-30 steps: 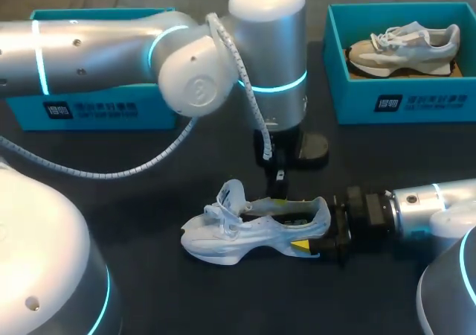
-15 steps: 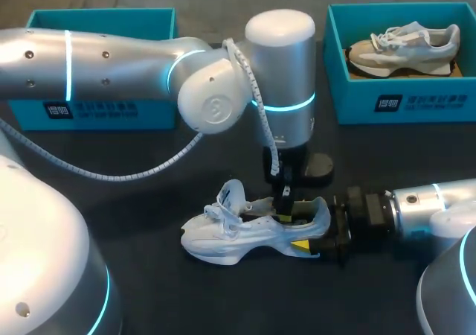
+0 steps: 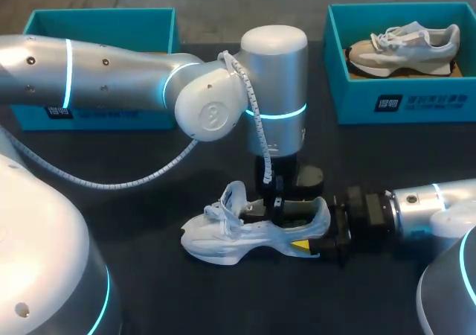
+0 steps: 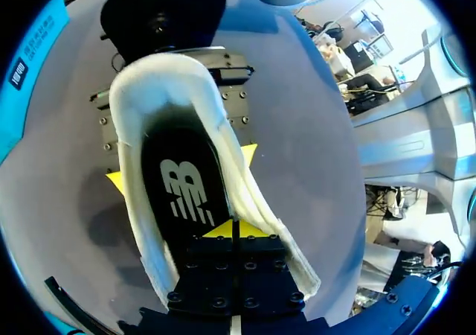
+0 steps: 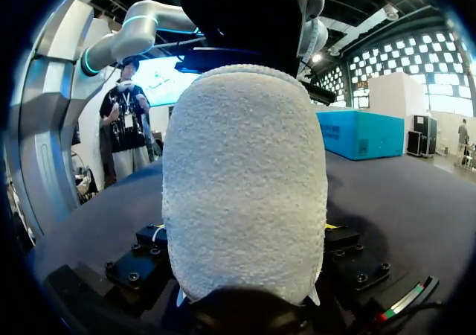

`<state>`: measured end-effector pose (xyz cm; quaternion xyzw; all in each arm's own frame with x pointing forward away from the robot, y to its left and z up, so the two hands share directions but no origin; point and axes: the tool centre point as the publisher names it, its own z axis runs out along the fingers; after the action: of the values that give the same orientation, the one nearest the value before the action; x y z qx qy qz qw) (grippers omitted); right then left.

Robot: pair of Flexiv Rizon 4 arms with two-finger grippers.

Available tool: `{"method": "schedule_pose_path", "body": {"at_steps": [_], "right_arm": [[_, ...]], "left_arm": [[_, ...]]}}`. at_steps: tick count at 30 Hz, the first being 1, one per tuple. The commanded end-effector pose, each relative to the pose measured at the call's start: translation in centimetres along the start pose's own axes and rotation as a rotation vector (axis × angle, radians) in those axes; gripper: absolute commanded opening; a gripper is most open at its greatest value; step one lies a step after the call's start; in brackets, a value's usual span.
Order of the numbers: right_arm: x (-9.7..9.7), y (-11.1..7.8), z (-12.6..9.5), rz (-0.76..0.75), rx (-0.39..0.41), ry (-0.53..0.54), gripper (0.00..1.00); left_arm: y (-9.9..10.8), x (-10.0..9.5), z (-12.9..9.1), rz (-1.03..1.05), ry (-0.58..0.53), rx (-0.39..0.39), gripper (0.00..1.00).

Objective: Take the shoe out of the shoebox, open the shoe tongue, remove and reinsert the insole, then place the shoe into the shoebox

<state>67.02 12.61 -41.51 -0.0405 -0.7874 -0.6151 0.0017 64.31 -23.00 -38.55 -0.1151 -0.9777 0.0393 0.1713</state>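
A white shoe (image 3: 223, 242) sits upright on the dark table, toe to the left. My right gripper (image 3: 318, 234) holds its heel, one yellow fingertip (image 4: 115, 180) on each side of the heel. That heel (image 5: 245, 179) fills the right wrist view. My left gripper (image 3: 277, 213) points down into the shoe's opening. Its fingers are shut, tips (image 4: 232, 229) pressed together at the black insole (image 4: 182, 190). Whether the tips pinch the insole I cannot tell. The tongue and laces (image 3: 232, 201) stand up toward the toe.
A teal shoebox (image 3: 100, 22) stands at the back left, partly behind my left arm. Another teal box (image 3: 401, 100) at the back right holds a beige and white shoe (image 3: 405, 45). Bare table lies in front of the shoe.
My left arm has swung in and come down, bringing its shut gripper from behind the shoe into the shoe's opening. The right arm and the shoe have stayed put.
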Motion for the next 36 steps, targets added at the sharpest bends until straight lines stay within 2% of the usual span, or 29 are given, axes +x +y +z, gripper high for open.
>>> {"method": "schedule_pose_path", "body": {"at_steps": [1,5,10,13,15,22,27,36], "right_arm": [[-0.1,-0.2,0.0,0.000,0.002,-0.002,0.00],[-0.1,-0.2,0.0,0.000,0.002,-0.002,0.00],[-0.1,-0.2,0.0,0.000,0.002,-0.002,0.00],[-0.1,-0.2,0.0,0.000,0.002,-0.002,0.00],[-0.1,-0.2,0.0,0.000,0.002,-0.002,0.00],[-0.1,-0.2,0.0,0.000,0.002,-0.002,0.00],[-0.1,-0.2,0.0,0.000,0.002,-0.002,0.00],[-0.1,-0.2,0.0,0.000,0.002,-0.002,0.00]], "left_arm": [[0.7,0.4,0.3,-0.008,0.004,0.005,0.00],[0.9,1.0,0.3,-0.014,0.007,0.005,0.00],[1.0,2.1,0.1,0.010,0.056,0.057,0.00],[0.9,2.3,0.5,0.002,0.047,0.044,0.00],[0.9,2.2,0.9,-0.015,0.036,0.034,0.13],[1.1,1.6,1.8,-0.044,-0.036,0.026,0.29],[1.3,1.0,2.2,-0.041,-0.070,0.032,0.34],[1.6,-0.7,2.7,-0.053,-0.195,-0.008,0.35]]}}
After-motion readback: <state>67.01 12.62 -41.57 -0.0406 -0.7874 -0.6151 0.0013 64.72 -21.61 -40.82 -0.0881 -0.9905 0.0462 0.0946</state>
